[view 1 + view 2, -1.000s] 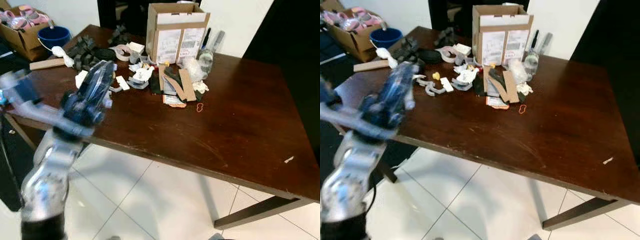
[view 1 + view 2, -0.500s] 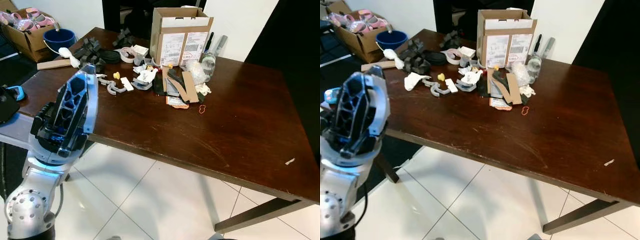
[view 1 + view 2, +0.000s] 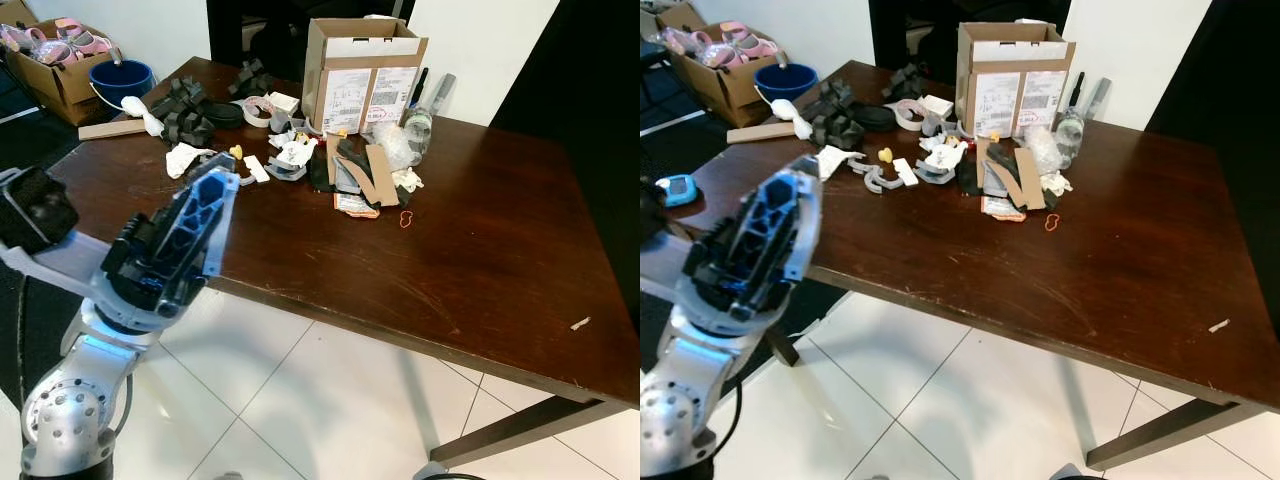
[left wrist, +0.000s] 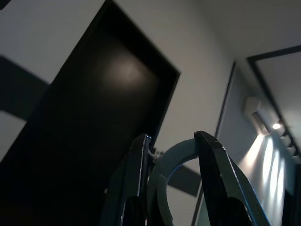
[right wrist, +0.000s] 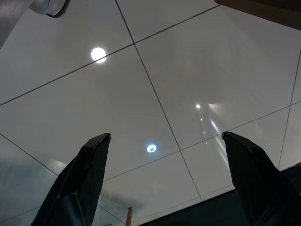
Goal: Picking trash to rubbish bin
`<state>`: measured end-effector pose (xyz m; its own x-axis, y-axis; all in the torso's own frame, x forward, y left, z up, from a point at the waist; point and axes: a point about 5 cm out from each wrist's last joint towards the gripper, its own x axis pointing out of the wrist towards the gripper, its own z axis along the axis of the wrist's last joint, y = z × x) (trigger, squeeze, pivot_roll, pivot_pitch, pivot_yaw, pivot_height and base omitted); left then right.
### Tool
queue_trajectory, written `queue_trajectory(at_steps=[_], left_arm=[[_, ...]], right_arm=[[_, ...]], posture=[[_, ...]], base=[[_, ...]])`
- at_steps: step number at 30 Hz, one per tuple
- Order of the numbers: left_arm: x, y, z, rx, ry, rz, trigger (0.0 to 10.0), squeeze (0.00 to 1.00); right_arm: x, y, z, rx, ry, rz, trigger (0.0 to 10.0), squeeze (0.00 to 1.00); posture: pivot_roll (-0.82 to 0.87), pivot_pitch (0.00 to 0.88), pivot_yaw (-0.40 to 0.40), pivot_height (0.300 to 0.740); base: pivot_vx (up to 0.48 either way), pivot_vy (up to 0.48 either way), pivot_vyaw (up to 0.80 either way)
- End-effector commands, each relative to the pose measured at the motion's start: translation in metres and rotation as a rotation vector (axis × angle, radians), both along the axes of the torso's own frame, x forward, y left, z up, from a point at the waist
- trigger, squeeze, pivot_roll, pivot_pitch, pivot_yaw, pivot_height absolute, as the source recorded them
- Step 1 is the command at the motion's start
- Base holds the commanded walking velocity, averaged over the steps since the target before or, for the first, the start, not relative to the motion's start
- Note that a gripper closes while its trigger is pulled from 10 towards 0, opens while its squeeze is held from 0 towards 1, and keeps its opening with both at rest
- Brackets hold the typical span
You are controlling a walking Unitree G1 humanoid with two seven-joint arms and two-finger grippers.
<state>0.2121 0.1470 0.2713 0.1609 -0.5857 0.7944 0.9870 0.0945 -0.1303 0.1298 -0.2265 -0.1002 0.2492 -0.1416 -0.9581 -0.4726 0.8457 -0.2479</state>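
Pale walls and a white tiled floor [image 3: 300, 400] surround the dark brown wooden bench [image 3: 470, 250] in this room. From the gripper outward: the left gripper [image 4: 171, 155] has its two black fingers pressed on a grey curved plastic piece [image 4: 164, 169], a ring-like scrap, and the wrist camera looks up past it to a dark door and a pale wall. In the head views the left arm [image 3: 165, 255] is raised in front of the near left edge of the bench. Half a second ago this arm stood more upright and nearer to the camera; now it leans forward over the edge, so it seems to be carrying the scrap away from the pile. More trash [image 3: 350, 170] lies in front of the brown cardboard box [image 3: 365, 65] at the far side: grey clips, crumpled white paper, cardboard strips. I see no rubbish bin, so the drop is not yet done. The right gripper [image 5: 164, 174] hangs spread wide above the floor tiles.
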Motion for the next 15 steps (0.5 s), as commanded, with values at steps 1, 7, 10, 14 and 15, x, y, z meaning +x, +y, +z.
queue_trajectory(at_steps=[1, 7, 10, 14, 15], left_arm=[[0.001, -0.003, -0.005, 0.052, 0.025, 0.008, 10.0, 0.0], [0.027, -0.008, -0.072, 0.437, 0.264, 0.204, 10.0, 0.0], [0.018, -0.007, -0.105, 0.502, 0.356, 0.137, 10.0, 0.0], [0.014, -0.008, -0.116, 0.534, 0.383, 0.123, 10.0, 0.0], [0.009, -0.006, -0.133, 0.58, 0.433, 0.121, 10.0, 0.0]], right_arm=[[-0.007, -0.006, -0.001, -0.013, 0.029, -0.003, 10.0, 0.0], [-0.007, -0.006, -0.001, -0.012, 0.033, -0.003, 10.0, 0.0], [-0.007, -0.005, -0.001, -0.01, 0.032, -0.004, 10.0, 0.0], [-0.008, -0.004, -0.002, -0.009, 0.031, -0.004, 10.0, 0.0], [-0.009, 0.0, -0.003, -0.005, 0.032, -0.004, 10.0, 0.0]], posture=[[0.25, 0.114, -0.076, 0.74], [0.25, 0.12, -0.076, 0.74], [0.25, 0.125, -0.077, 0.74], [0.25, 0.13, -0.077, 0.74], [0.26, 0.132, -0.082, 0.74]], base=[[0.0, 0.0, 0.0], [0.0, 0.0, 0.0], [0.0, 0.0, 0.0], [0.0, 0.0, 0.0], [0.0, 0.0, 0.0]])
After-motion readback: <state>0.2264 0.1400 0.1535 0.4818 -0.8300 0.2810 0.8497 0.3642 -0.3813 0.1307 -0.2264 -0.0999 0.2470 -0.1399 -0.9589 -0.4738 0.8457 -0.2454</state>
